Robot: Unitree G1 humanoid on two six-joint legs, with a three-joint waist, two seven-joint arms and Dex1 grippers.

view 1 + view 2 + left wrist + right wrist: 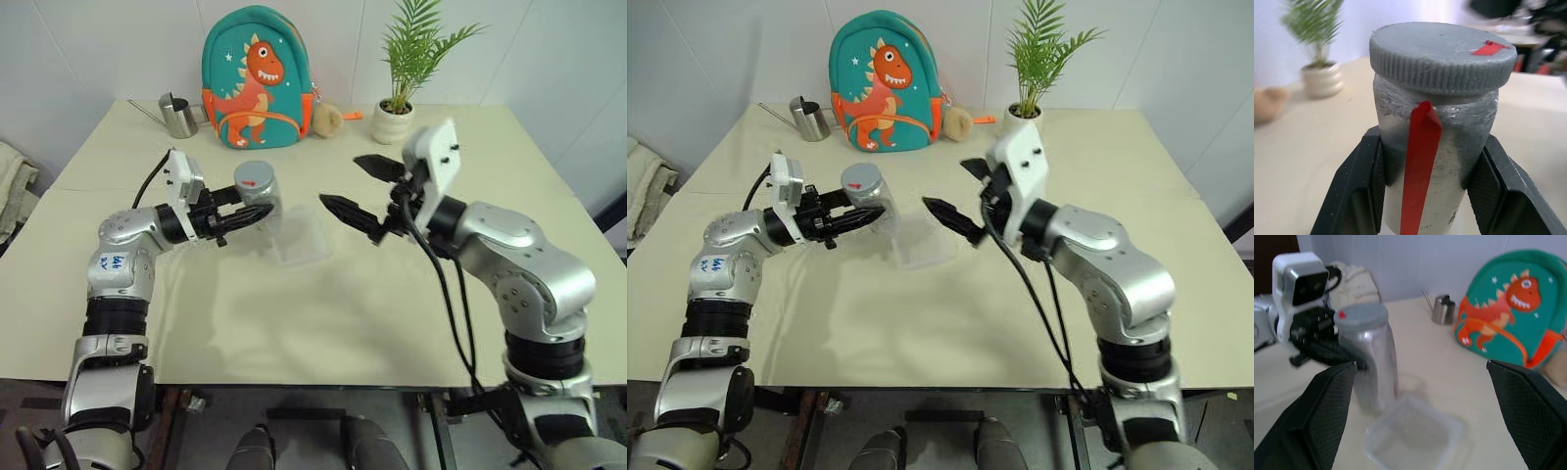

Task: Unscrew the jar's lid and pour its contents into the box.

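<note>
My left gripper (250, 213) is shut on the silver-grey jar (257, 193), holding it upright just left of the box (302, 238). In the left wrist view its fingers (1369, 166) clamp the jar (1449, 147) below the ribbed grey lid (1442, 54), which is on and carries a red mark. A red strip runs down the jar's side. The contents are hidden inside the jar. The box is clear, shallow and lies on the table. To the jar's right my right gripper (339, 182) hangs open, level with the lid (1360, 314) and pointing at it, a short gap away.
Along the far edge of the cream table (323, 313) stand a steel watering can (178, 116), a teal dinosaur backpack (257, 78), a small plush toy (326, 119) and a potted plant (397, 108). A folded cloth (10, 186) lies past the left edge.
</note>
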